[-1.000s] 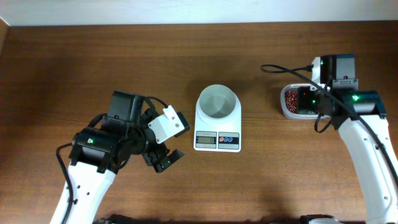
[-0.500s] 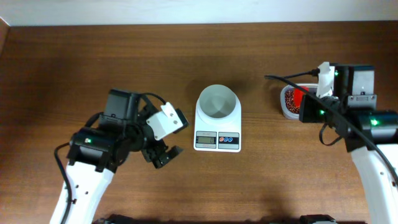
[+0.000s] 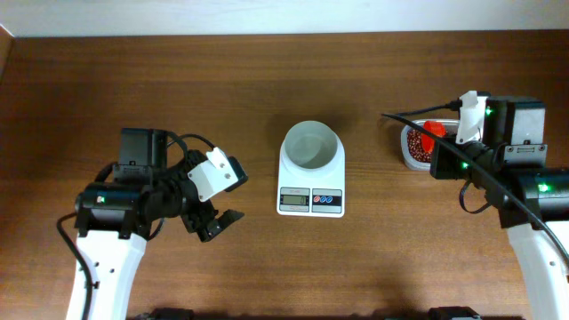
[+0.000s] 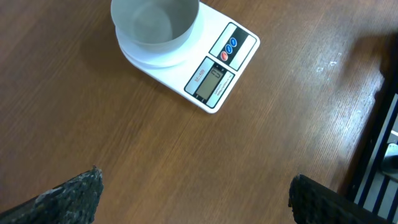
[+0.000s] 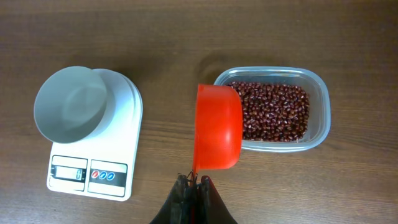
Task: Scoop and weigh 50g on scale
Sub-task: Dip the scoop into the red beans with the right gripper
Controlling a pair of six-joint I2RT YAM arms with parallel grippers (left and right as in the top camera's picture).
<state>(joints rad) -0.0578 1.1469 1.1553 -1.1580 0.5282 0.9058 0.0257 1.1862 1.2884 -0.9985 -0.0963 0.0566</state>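
Note:
The white scale [image 3: 310, 201] stands mid-table with its round bowl [image 3: 311, 145] showing no beans inside; the bowl [image 5: 69, 102] also looks bare in the right wrist view. The reddish-brown beans [image 5: 273, 112] lie in a clear tub [image 5: 320, 124] to the right of the scale. My right gripper [image 5: 194, 180] is shut on the handle of an orange-red scoop [image 5: 217, 127]. The scoop hangs over the tub's left rim and its inside is hidden. My left gripper [image 4: 194, 177] stands wide open over bare wood, left of the scale [image 4: 214, 78], holding nothing.
Dark brown wooden table [image 3: 267, 80] all around. A pale wall edge [image 3: 178, 18] runs along the back. The right arm's black cable [image 3: 409, 117] loops over the tub area.
My left arm has drawn back to the left, away from the scale. The right arm has risen a little over the tub, and the scoop now shows at the tub's left rim.

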